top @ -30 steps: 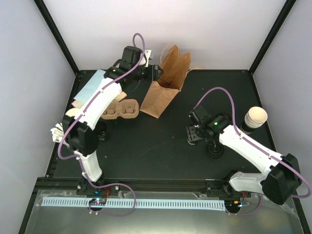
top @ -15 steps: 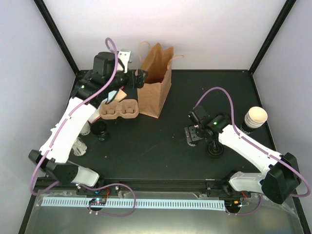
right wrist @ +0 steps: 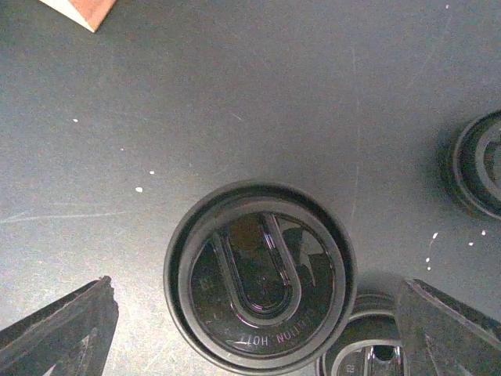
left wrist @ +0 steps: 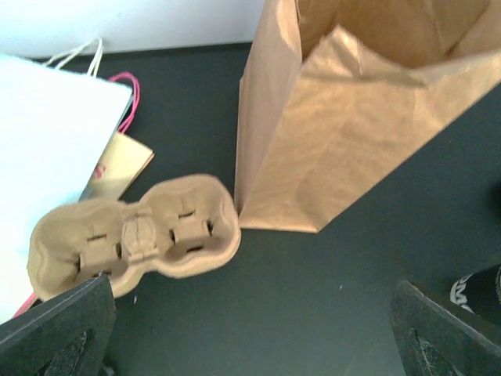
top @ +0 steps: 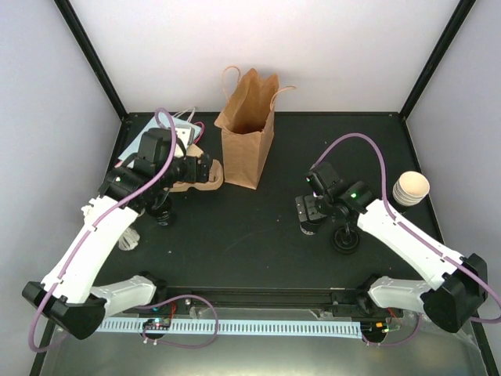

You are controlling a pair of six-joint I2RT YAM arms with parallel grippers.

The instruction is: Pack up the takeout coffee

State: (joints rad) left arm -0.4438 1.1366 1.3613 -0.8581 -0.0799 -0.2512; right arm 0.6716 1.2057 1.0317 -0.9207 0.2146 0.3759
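A: Where was the cup point(right wrist: 260, 276) found?
B: Low in the right wrist view, lidded, on the table point(right wrist: 235, 94), beneath the right gripper point(right wrist: 254, 333), spread wide, nothing held.
A: And the bag point(top: 249, 129)?
B: It had been stood upright, top centre, and released by the left gripper point(left wrist: 250, 333), now wide too. Loading was judged possible.

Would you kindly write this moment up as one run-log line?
left gripper: open, empty, by tan moulded-pulp cup carrier | right gripper: open, above black round-lidded paper cup | brown paper bag: upright, mouth open
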